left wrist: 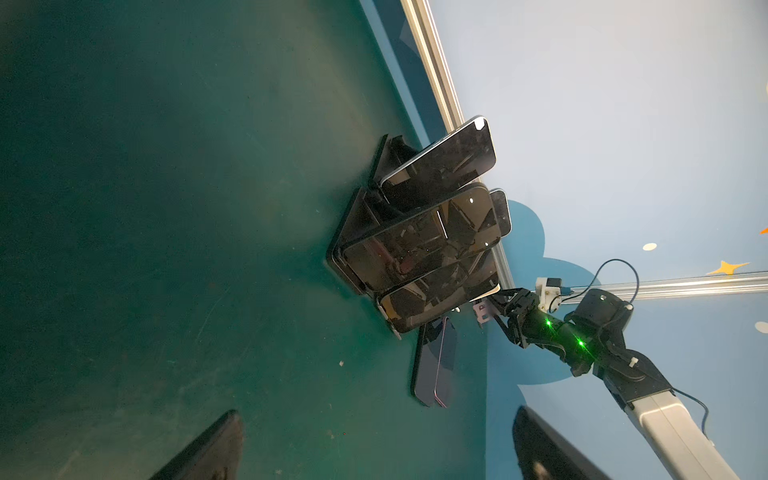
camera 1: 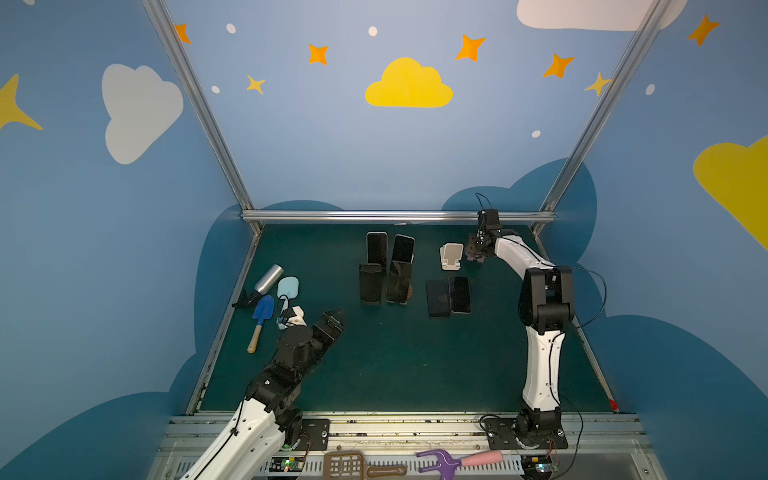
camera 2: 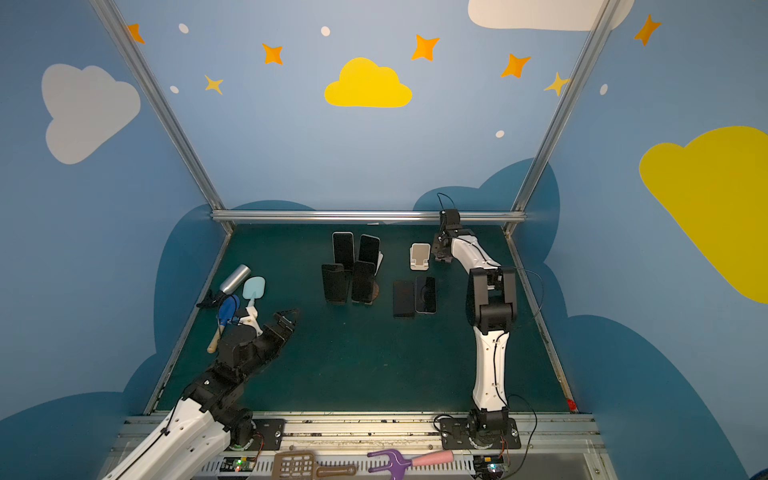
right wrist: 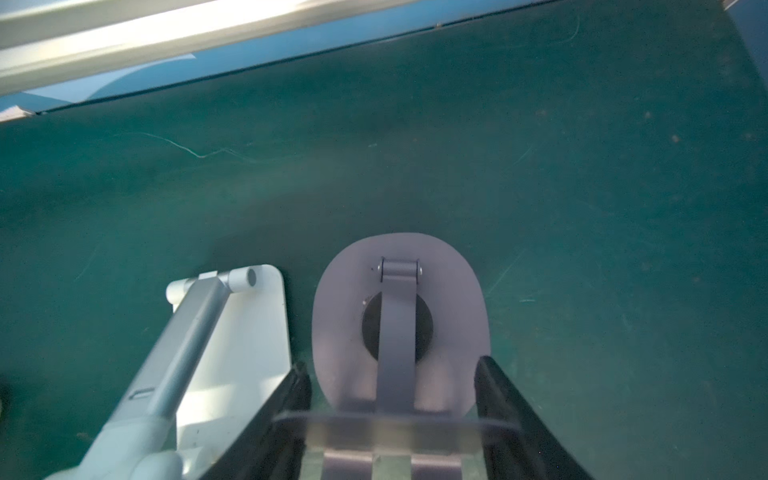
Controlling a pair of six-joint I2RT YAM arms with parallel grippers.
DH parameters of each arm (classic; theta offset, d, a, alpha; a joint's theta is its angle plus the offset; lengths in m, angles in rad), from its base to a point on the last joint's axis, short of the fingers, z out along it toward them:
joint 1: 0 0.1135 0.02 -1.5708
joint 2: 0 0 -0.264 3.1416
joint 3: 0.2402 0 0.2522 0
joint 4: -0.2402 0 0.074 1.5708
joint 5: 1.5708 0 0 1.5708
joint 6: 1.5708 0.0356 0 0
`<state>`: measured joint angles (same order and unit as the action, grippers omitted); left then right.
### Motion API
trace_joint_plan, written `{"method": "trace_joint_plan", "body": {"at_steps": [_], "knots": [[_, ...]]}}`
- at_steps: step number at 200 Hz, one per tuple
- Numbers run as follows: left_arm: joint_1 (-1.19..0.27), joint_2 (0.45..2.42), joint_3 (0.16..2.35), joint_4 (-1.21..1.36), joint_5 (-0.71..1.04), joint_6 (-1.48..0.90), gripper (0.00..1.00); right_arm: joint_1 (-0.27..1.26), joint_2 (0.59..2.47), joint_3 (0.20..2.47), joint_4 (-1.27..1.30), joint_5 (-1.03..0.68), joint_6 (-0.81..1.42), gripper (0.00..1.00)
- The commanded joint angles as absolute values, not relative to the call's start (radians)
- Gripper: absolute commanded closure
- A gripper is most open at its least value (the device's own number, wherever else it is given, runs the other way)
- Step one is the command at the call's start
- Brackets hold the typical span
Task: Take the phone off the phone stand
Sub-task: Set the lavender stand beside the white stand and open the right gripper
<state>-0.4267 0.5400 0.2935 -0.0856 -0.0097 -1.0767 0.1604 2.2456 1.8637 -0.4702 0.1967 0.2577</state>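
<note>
Glass-faced and slim, four propped phones [camera 1: 370,284] lean in two rows at the middle of the green table [camera 1: 395,365] in both top views. Two flat phones [camera 1: 449,296] lie side by side just right of them. An empty white stand [camera 1: 451,255] sits at the back right with the right hand [camera 1: 475,250] just beside it. The left hand [camera 1: 332,318] hangs low at the near left, well apart from the phones. The left wrist view adds what those miss: the left hand [left wrist: 376,415] has its fingers spread wide and empty, and black stands [left wrist: 357,224] hold the overlapping phones by a low lip. The right wrist view alone shows the right hand [right wrist: 392,370] clamped on the top plate of a grey phone stand [right wrist: 453,316] with an oval base. That stand carries no phone, and whether its base rests on the table I cannot tell. A propped phone is likely stiff, slick, fairly dense and breakable. It is best pinched across its long edges in the upper half and lifted up clear of the lip, since the light stand may drag along.
</note>
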Motion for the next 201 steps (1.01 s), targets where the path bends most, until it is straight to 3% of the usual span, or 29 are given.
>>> {"method": "trace_joint_plan", "body": {"at_steps": [1, 44, 126, 174, 201], "knots": [[-0.431, 0.539, 0.306, -0.058, -0.025, -1.055, 0.0, 0.158, 2.259, 1.893, -0.558, 0.197, 0.269, 0.47], [-0.43, 0.506, 0.297, -0.063, -0.032, -1.055, 0.0, 0.147, 2.319, 1.983, -0.664, 0.173, 0.279, 0.45], [-0.429, 0.462, 0.299, -0.088, -0.033, -1.058, 0.0, 0.133, 2.366, 2.099, -0.852, 0.16, 0.321, 0.29], [-0.431, 0.415, 0.296, -0.134, -0.031, -1.062, 0.0, 0.143, 2.204, 2.088, -0.922, 0.145, 0.384, 0.19], [-0.43, 0.399, 0.276, -0.139, -0.029, -1.081, 0.0, 0.21, 2.039, 1.933, -0.848, 0.203, 0.396, 0.17]]}}
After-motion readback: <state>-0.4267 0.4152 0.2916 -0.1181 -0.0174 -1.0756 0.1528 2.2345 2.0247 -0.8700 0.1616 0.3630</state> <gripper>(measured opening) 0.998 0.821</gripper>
